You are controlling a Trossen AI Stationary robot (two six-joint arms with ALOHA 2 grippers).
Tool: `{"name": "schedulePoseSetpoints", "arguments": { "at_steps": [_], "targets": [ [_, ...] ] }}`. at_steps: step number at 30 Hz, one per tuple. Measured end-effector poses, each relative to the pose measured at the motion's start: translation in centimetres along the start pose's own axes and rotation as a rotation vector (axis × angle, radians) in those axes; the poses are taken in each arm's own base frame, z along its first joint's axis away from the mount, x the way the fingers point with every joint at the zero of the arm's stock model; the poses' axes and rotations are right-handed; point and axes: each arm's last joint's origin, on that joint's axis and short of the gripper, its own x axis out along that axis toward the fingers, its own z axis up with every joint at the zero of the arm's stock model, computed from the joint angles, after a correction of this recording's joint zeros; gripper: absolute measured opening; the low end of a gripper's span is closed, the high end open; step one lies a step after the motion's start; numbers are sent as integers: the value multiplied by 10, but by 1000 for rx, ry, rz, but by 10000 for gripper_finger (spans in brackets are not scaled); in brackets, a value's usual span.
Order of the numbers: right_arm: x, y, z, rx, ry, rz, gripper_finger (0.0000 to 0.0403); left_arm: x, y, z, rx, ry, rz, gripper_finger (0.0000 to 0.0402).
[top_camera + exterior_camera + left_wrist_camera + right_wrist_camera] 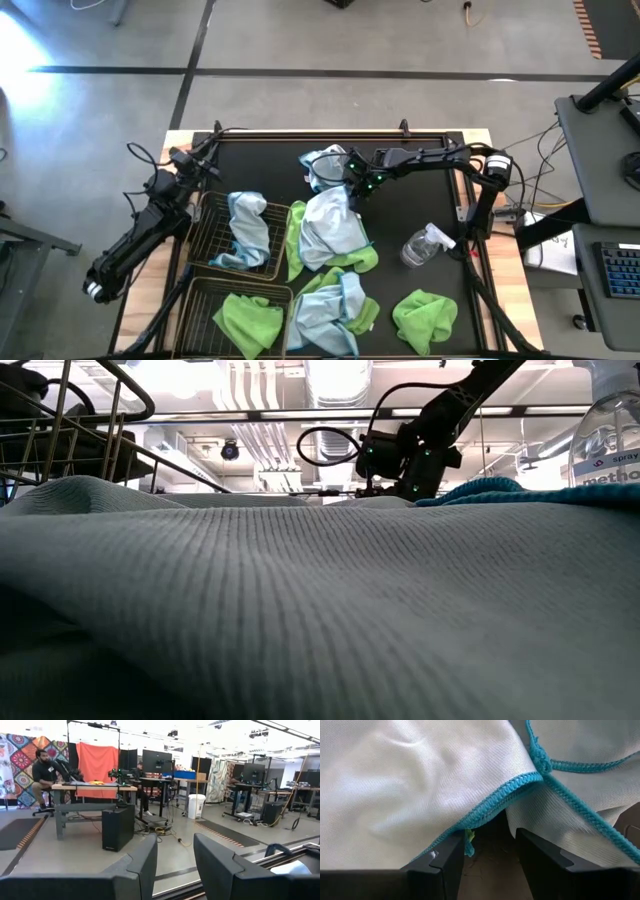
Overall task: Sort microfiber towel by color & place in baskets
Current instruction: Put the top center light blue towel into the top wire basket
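Several towels lie on the black table. A pale blue-white towel (pixel 330 225) covers a lime green one (pixel 296 240), another pale one (pixel 322 165) lies farther back, a mixed heap (pixel 335 305) is near, and a green one (pixel 425 315) lies to the right. The far basket (pixel 205 235) holds a pale blue towel (pixel 245 230); the near basket (pixel 200 300) holds a green one (pixel 245 320). My right gripper (pixel 352 190) is open, low over the pale towels. My left gripper (pixel 208 150) is open at the far left corner, off the towels. My right gripper (pixel 490 845) comes from above at the teal-stitched edge (pixel 495 797) of a pale blue-white towel. Its open fingers (pixel 447 857) stand on either side of that edge where it meets the table. Whether they touch the cloth, I cannot tell.
A clear spray bottle (pixel 425 245) stands right of the towels, close to the right arm's base (pixel 485 190). A pale towel (pixel 300 610) fills the low view's foreground. A raised rail (pixel 330 132) runs along the far edge. People sit in the room beyond.
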Motion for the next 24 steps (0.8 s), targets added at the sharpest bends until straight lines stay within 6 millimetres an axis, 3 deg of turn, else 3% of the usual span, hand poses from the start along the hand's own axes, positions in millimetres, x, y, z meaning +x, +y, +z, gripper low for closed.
{"name": "schedulePoseSetpoints", "arguments": {
  "at_steps": [10, 17, 24],
  "targets": [
    [0, 3, 10, -29, -102, -6, 171, 0, 0, 0, -4, 0, 0, 113],
    [0, 5, 19, -217, -186, -36, 171, 0, 0, 0, -4, -1, 0, 113],
    [-4, -6, 26, -321, -188, -423, 171, 0, 0, 0, -4, -1, 0, 113]
  ]
}}
